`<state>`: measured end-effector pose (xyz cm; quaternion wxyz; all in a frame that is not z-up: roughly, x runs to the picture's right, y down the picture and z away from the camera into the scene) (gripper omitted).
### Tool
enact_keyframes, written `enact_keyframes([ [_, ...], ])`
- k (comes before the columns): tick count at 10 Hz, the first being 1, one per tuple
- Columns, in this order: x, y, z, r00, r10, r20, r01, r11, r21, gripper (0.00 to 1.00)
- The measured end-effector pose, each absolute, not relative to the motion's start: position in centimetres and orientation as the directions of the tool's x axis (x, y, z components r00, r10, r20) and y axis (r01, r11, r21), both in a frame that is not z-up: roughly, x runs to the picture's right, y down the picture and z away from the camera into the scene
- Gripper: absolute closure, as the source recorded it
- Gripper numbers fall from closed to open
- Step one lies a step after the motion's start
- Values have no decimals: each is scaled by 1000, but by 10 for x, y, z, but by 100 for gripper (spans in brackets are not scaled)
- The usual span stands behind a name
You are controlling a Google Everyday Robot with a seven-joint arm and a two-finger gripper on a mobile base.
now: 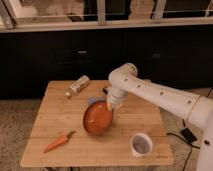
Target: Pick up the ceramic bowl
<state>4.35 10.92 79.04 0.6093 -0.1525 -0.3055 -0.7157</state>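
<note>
The ceramic bowl (97, 119) is orange-red and glossy. It hangs tilted, its inside facing the camera, with its lower edge just over the wooden table (50, 117). My gripper (111, 105) is at the end of the white arm, at the bowl's upper right rim. It is shut on that rim and holds the bowl up.
A small white cup (141, 144) stands at the front right of the table. A carrot (58, 142) lies at the front left. A bottle (77, 85) lies on its side at the back left. A small bluish object (92, 101) sits just behind the bowl. Dark cabinets stand behind the table.
</note>
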Motion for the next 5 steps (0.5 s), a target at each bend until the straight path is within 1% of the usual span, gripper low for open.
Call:
enact_keyframes([
  [5, 45, 99, 782, -207, -781, 589, 966, -68, 249, 93],
])
